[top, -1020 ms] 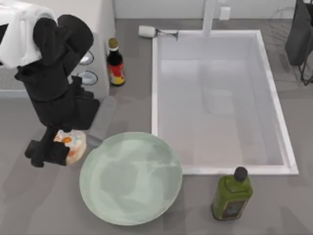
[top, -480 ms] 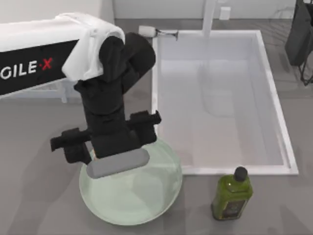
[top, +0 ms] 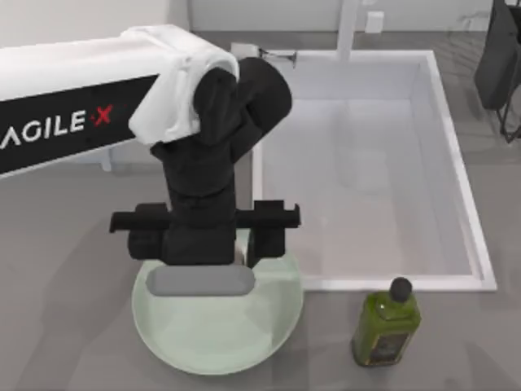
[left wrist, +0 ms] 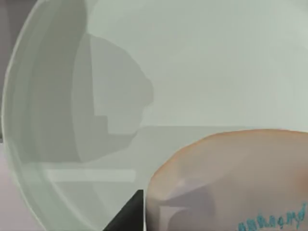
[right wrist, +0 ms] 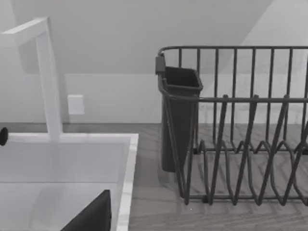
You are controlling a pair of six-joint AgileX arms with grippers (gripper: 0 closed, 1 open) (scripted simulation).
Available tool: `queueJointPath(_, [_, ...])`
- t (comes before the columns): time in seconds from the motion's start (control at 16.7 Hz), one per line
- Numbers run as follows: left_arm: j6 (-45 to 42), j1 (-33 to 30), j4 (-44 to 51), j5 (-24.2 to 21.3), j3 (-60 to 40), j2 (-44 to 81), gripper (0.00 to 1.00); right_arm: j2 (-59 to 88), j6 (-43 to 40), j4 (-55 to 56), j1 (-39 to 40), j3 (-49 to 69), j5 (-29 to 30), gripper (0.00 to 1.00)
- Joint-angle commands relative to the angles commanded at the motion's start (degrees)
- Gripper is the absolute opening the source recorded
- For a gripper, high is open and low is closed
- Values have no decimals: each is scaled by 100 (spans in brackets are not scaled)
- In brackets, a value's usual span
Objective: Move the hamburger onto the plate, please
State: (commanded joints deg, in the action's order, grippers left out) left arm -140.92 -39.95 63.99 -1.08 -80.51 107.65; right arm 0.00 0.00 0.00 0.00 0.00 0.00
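Note:
My left gripper (top: pixel 203 240) hangs over the far half of the pale mint-green plate (top: pixel 220 342), which lies at the front of the table beside the sink's near left corner. From above, the arm and wrist hide whatever is under them. The left wrist view looks down into the plate (left wrist: pixel 202 62), and the hamburger (left wrist: pixel 231 178), cream with an orange edge, sits close to the lens between the jaws, just above the plate's surface. My right arm (top: pixel 498 57) is out of the top view.
A white sink (top: pixel 391 283) takes up the right half of the table, with a faucet (top: pixel 348 24) behind it. A green bottle (top: pixel 386 324) stands right of the plate. In the right wrist view, a dark wire dish rack (right wrist: pixel 240 125) stands beside the sink.
My left arm lifted the hamburger from the table left of the plate and carried it right, over the plate. The right arm has stayed still.

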Motion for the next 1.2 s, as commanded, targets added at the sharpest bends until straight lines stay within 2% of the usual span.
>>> queueJointPath(0.24, [-9, 21, -17, -5, 39, -10, 0, 0, 0, 0, 0, 0, 0, 100])
queueJointPath(0.6, [-7, 6, -892, -3, 591, 285, 0, 0, 0, 0, 0, 0, 0, 100])
queueJointPath(0.84, [-9, 4, -960, -1, 645, 314, 0, 0, 0, 0, 0, 0, 0, 100])
queueJointPath(1.2, [-9, 4, -960, -1, 645, 314, 45, 0, 0, 0, 0, 0, 0, 100])
